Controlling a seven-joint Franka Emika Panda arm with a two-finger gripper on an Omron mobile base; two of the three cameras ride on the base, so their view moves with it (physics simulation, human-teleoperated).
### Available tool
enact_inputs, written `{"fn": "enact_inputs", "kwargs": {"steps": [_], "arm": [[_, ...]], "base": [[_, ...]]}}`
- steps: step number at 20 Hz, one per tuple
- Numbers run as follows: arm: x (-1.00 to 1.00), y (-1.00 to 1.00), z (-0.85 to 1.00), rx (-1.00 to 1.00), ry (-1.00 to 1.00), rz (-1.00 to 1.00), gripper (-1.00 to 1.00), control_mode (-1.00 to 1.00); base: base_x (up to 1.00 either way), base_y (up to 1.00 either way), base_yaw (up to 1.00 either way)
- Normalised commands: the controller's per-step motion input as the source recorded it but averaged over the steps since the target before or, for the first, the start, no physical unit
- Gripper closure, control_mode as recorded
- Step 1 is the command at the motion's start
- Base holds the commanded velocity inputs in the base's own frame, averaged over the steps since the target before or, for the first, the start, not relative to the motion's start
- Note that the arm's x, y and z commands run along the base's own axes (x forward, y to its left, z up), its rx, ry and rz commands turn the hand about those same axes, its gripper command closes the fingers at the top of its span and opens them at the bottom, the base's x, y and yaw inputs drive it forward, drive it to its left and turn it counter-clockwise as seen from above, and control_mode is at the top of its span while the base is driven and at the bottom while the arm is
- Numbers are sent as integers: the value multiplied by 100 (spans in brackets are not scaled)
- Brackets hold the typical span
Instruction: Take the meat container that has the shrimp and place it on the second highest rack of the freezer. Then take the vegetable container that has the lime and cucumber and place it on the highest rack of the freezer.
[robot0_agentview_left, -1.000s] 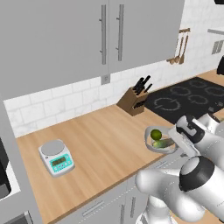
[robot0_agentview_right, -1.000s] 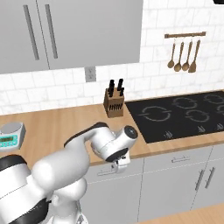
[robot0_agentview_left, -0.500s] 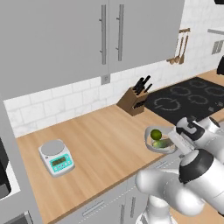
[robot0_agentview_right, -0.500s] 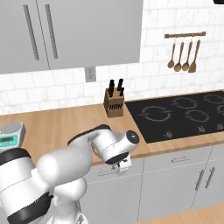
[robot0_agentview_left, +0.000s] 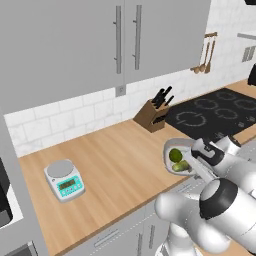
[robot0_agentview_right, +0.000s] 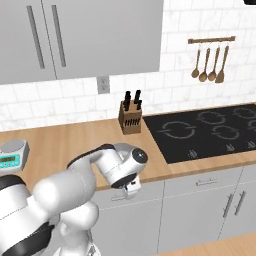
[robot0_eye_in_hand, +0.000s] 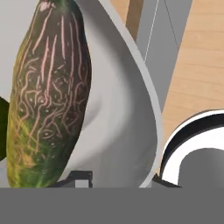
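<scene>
Two items, the lime (robot0_agentview_left: 175, 155) and the cucumber (robot0_agentview_left: 181, 165), are sitting loose in the bowl (robot0_agentview_left: 168, 146) at the tabletop (robot0_agentview_left: 115, 170) edge. Whether the fingers (robot0_agentview_left: 192, 165) are already grasping its rim is unclear, so a shallow rim hold may be risking a tilt and spilling.

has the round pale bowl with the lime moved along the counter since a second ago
Yes. The round pale grey-white bowl has shifted slightly near the wooden counter's front edge, in front of the knife block.
</scene>
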Motion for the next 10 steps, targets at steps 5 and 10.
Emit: {"fn": "enact_inputs", "kwargs": {"steps": [5,10], "arm": [[-18,5,19,0,-6,0,100,-100],[-60,0,74,0,-16,0,100,-100]], "base": [[0,0,0],[0,0,0]]}}
